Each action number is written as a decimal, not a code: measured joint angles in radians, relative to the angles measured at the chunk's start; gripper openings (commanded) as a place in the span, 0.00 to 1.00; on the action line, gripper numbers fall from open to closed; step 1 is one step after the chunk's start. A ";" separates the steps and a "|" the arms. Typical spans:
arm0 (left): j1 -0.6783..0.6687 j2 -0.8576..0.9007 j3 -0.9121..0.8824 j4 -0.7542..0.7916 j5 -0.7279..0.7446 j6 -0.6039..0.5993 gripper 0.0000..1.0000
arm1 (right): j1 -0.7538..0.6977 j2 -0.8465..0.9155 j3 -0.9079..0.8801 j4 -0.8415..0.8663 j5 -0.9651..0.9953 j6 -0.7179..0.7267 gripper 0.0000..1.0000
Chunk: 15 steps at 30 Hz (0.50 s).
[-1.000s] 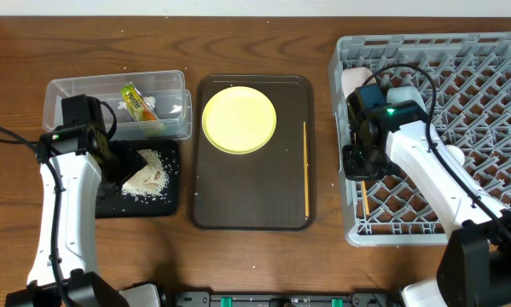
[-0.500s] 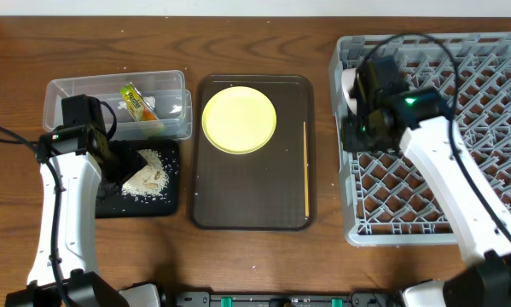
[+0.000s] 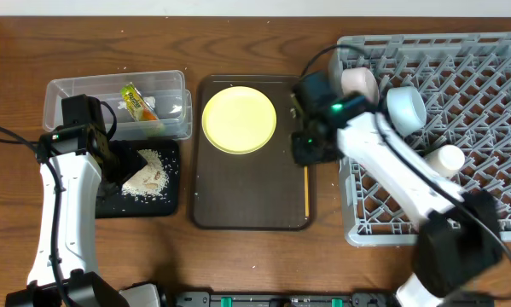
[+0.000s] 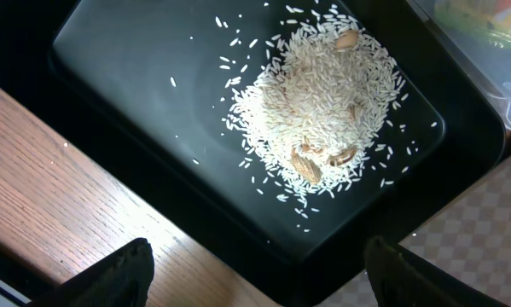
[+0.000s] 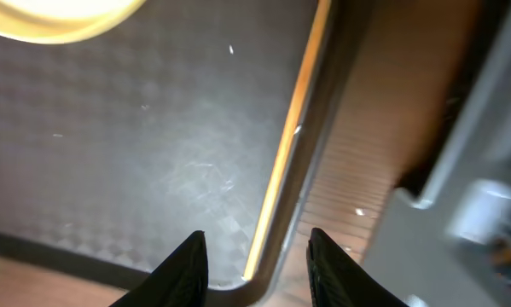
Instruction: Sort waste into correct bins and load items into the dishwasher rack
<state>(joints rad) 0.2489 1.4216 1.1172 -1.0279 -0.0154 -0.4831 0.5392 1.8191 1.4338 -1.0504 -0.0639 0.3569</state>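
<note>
The table point(image 3: 238, 256) is brown wood. The grey rack point(image 3: 485, 77) runs off the right edge. It holds a pale pink bowl point(image 3: 357, 83), a blue bowl point(image 3: 406, 107) and a cup point(image 3: 447, 159). Rice point(image 4: 315, 111) lies in the black tray point(image 4: 136, 77), under my wide-open, empty left gripper point(image 4: 259, 269). The wrapper point(image 3: 136, 102) is in the clear tub point(image 3: 63, 94). My right gripper point(image 5: 257, 256), half open and empty, hangs over the chopstick point(image 5: 285, 153) on the brown tray point(image 3: 238, 192), near the yellow plate point(image 3: 239, 119).
</note>
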 measured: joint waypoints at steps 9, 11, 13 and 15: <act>0.000 0.000 0.000 0.000 0.000 0.000 0.82 | 0.021 0.197 -0.005 0.042 0.013 0.097 0.35; 0.000 0.000 0.000 0.000 0.000 0.000 0.82 | 0.021 0.224 -0.005 0.044 0.019 0.111 0.33; 0.000 0.000 0.000 0.000 0.000 0.000 0.82 | 0.021 0.243 -0.005 0.054 0.018 0.122 0.31; 0.000 0.000 0.000 0.000 0.000 0.000 0.82 | 0.023 0.252 -0.005 0.063 0.019 0.129 0.29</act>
<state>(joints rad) 0.2489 1.4216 1.1172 -1.0283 -0.0151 -0.4831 0.5617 2.0712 1.4288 -0.9871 -0.0448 0.4862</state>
